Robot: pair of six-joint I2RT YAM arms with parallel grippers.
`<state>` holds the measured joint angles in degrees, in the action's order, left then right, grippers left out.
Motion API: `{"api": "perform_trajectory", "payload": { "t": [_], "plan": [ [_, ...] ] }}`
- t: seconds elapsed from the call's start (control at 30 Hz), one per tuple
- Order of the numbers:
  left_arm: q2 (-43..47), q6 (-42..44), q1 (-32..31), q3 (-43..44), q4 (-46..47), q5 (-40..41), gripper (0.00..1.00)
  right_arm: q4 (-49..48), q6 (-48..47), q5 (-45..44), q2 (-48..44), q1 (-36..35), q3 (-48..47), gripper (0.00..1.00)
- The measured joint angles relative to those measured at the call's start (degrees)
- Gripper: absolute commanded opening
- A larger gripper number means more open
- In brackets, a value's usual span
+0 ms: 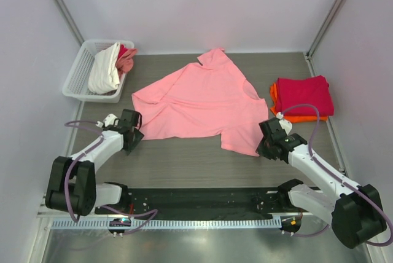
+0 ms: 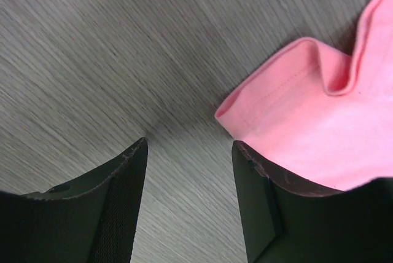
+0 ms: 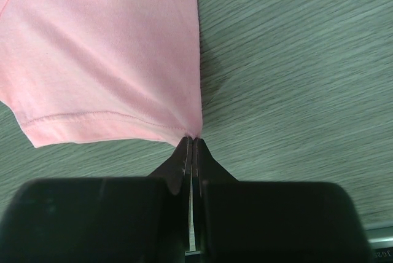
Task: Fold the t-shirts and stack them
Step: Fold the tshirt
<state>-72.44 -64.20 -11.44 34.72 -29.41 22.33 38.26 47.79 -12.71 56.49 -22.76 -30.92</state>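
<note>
A pink t-shirt point(image 1: 202, 100) lies spread and rumpled on the middle of the table. My right gripper point(image 1: 263, 148) is shut on its near right hem corner point(image 3: 194, 133); the shirt fills the upper left of the right wrist view point(image 3: 104, 48). My left gripper point(image 1: 136, 137) is open at the shirt's near left corner. In the left wrist view the gripper point(image 2: 189, 146) shows bare table between its fingers, and the folded pink corner point(image 2: 295, 109) lies just beyond and over the right finger point(image 2: 258, 201).
A white basket point(image 1: 78, 72) at the back left holds a white shirt point(image 1: 104, 69) and a pink-red one point(image 1: 127, 57). A folded red shirt point(image 1: 304, 96) on an orange one point(image 1: 301, 117) lies at the right. A black strip point(image 1: 196, 201) runs along the near edge.
</note>
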Motion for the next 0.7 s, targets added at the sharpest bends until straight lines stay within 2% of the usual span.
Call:
{"api": "perform_trajectory", "payload": {
  "t": [0.23, 0.3, 0.4, 0.53, 0.6, 0.7],
  "plan": [
    [-3.5, -0.4, 1.1, 1.4, 2.3, -0.2, 0.51, 0.0, 0.0, 0.0, -0.6, 0.0, 0.0, 0.01],
    [-4.8, -0.5, 1.3, 2.2, 3.2, -0.3, 0.43, 0.0, 0.0, 0.0, -0.7, 0.0, 0.0, 0.01],
    [-6.5, -1.1, 1.6, 3.0, 5.1, -0.4, 0.42, 0.0, 0.0, 0.2, -0.7, 0.0, 0.0, 0.01],
    [-8.2, -1.9, 2.0, 3.5, 7.9, -1.1, 0.22, 0.0, 0.0, 0.4, -0.8, 0.0, 0.0, 0.01],
    [-9.2, -2.3, 2.5, 3.8, 9.4, -1.8, 0.00, 0.0, 0.0, 0.4, -1.1, 0.0, 0.1, 0.01],
    [-10.8, -2.9, 3.3, 4.7, 11.0, -3.2, 0.00, 0.0, 0.0, 0.5, -1.8, 0.0, 0.1, 0.01]
  ]
}}
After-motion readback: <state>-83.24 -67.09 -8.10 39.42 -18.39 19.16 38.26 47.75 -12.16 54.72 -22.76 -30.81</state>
